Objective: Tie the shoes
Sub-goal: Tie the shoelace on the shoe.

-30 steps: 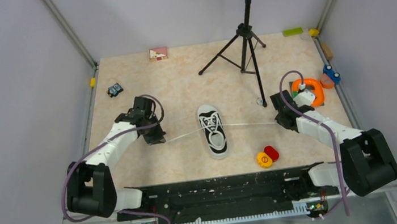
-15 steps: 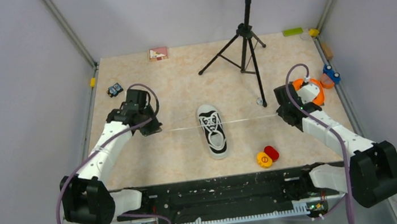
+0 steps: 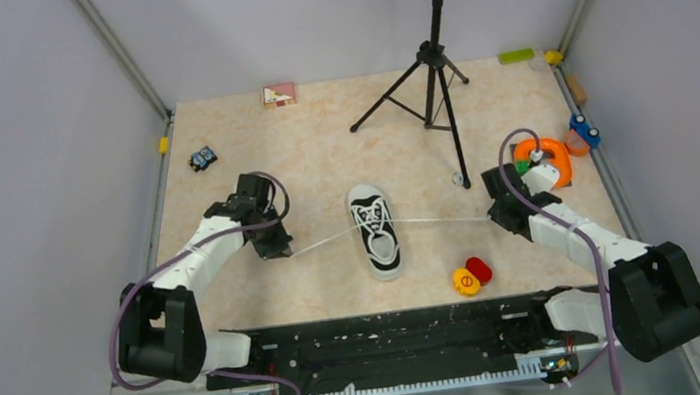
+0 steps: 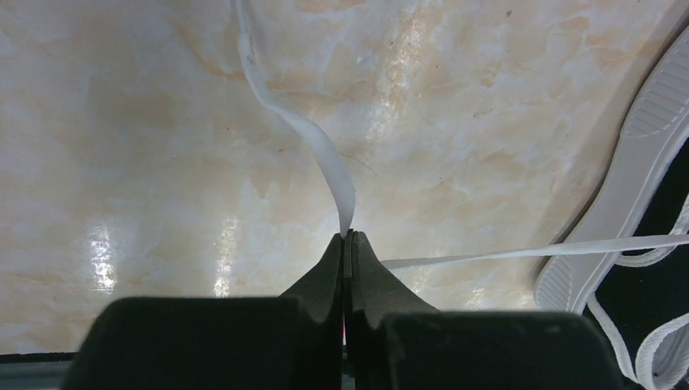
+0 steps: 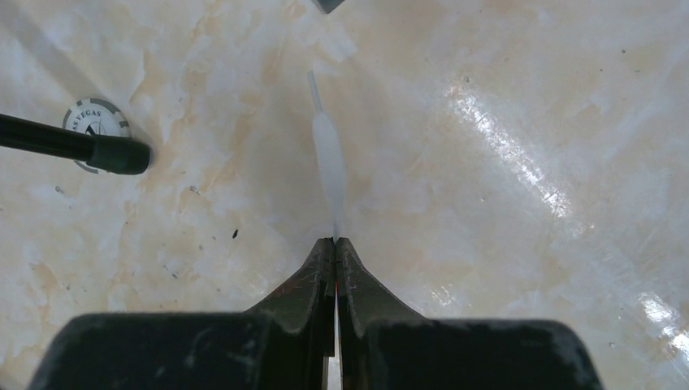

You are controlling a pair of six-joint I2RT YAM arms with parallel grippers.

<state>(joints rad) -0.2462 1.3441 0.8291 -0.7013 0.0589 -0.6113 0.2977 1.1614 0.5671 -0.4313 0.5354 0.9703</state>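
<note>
The small black sneaker (image 3: 376, 230) with white toe cap and sole rim lies mid-table, toe away from the arms. Its white laces run out to both sides. My left gripper (image 3: 279, 251) is shut on the left lace (image 3: 323, 239), whose free end sticks out past the tips in the left wrist view (image 4: 313, 146). My right gripper (image 3: 495, 214) is shut on the right lace (image 3: 439, 218), whose tip shows in the right wrist view (image 5: 329, 162). The shoe's sole edge shows in the left wrist view (image 4: 626, 187).
A black tripod (image 3: 432, 77) stands behind the shoe, one foot (image 5: 73, 146) next to a poker chip (image 5: 97, 122). Red and yellow discs (image 3: 472, 276) lie front right. Orange ring (image 3: 542, 156) and small toys sit at the right edge. A small toy car (image 3: 203, 158) is far left.
My left gripper has come back almost to where it was a second ago, and the left lace runs straight to the shoe. My right gripper has shifted slightly nearer, still holding its lace.
</note>
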